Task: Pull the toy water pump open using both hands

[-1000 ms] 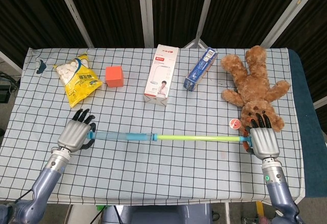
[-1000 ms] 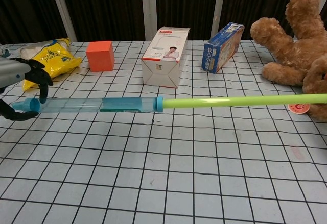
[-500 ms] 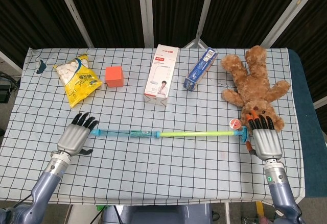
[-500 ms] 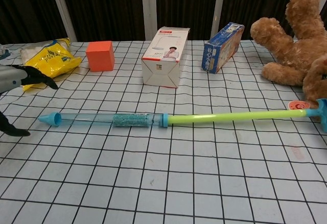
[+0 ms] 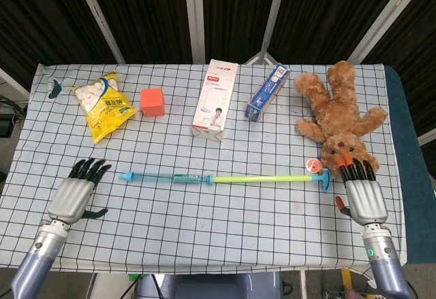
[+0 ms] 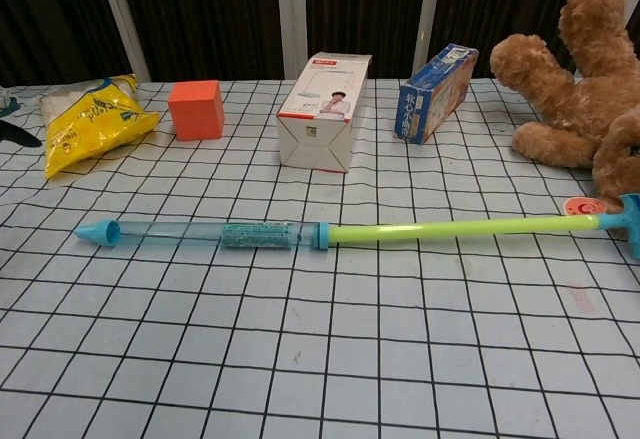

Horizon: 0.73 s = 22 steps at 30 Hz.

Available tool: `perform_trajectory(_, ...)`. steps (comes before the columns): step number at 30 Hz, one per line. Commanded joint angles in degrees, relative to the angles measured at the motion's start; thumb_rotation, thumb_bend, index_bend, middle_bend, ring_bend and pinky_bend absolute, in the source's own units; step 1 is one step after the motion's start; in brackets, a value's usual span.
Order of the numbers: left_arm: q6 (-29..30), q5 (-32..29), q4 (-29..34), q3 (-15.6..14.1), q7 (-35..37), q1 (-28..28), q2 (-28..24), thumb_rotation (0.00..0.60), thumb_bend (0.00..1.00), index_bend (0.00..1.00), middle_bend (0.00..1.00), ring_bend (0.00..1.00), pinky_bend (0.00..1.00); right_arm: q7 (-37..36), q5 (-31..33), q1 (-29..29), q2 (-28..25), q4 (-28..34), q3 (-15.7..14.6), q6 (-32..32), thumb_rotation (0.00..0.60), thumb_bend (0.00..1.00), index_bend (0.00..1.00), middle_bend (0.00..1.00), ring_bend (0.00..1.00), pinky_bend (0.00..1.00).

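The toy water pump (image 5: 218,178) (image 6: 300,234) lies flat on the checked cloth, pulled out long. Its clear blue barrel (image 5: 163,177) (image 6: 195,234) points left and its yellow-green plunger rod (image 5: 259,178) (image 6: 460,227) runs right to a blue handle (image 5: 325,178) (image 6: 632,221). My left hand (image 5: 73,197) is held above the cloth left of the barrel tip, fingers spread, holding nothing. Just right of the handle, my right hand (image 5: 362,193) is open too and apart from it. Neither hand is clearly visible in the chest view.
Along the back stand a yellow snack bag (image 5: 103,105), an orange cube (image 5: 152,101), a white carton (image 5: 216,99) and a blue box (image 5: 267,92). A brown teddy bear (image 5: 339,115) lies at the right, with a small round red-and-white tag (image 5: 313,165) beside the handle.
Both hands have let go of the pump and drawn back toward the near edge, the left one out of the chest view. The extended pump dropped onto the cloth and lies still.
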State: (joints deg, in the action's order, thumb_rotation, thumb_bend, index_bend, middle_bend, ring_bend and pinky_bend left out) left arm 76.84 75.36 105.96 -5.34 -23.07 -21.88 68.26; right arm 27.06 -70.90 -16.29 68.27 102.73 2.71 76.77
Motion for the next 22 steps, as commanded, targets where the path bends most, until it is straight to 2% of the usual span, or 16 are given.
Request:
perform_trajectory(1, 5.83, 7.17, -0.96, -4.0, 4.89, 4.87, -3.53, 0.6, 0.17, 0.07, 0.0, 0.0, 0.0, -2.65, -4.55, 2.61, -2.35, 0.49, -2.59, 2.89, 0.6, 0.36, 0.0, 0.0, 0.0, 0.0)
perform_trajectory(6, 12.86, 13.91, -4.07, -6.87, 9.14, 9.89, -6.12, 0.6, 0.15, 0.03, 0.0, 0.0, 0.0, -6.65, -10.26, 5.79, -4.4, -0.67, -5.23, 6.69, 0.6, 0.31, 0.0, 0.0, 0.0, 0.0)
perform_trajectory(14, 18.42, 15.47, -8.46, -7.26, 14.67, 14.95, -7.36, 0.6, 0.13, 0.0, 0.0, 0.0, 0.0, -13.76, -19.86, 11.18, -5.38, -5.82, -9.2, 14.63, 0.6, 0.27, 0.0, 0.0, 0.0, 0.0)
perform_trajectory(17, 19.87, 15.87, -9.3, -6.91, 16.01, 16.01, -7.59, 0.6, 0.13, 0.0, 0.0, 0.0, 0.0, -16.04, -20.31, 12.28, -5.24, -7.35, -9.1, 16.25, 0.6, 0.27, 0.0, 0.0, 0.0, 0.0)
perform_trajectory(22, 19.76, 16.4, -10.45, -6.12, 17.1, 16.54, -7.39, 0.6, 0.13, 0.0, 0.0, 0.0, 0.0, -17.13, -17.78, 12.55, -5.43, -7.09, -8.21, 14.59, 0.6, 0.27, 0.0, 0.0, 0.0, 0.0)
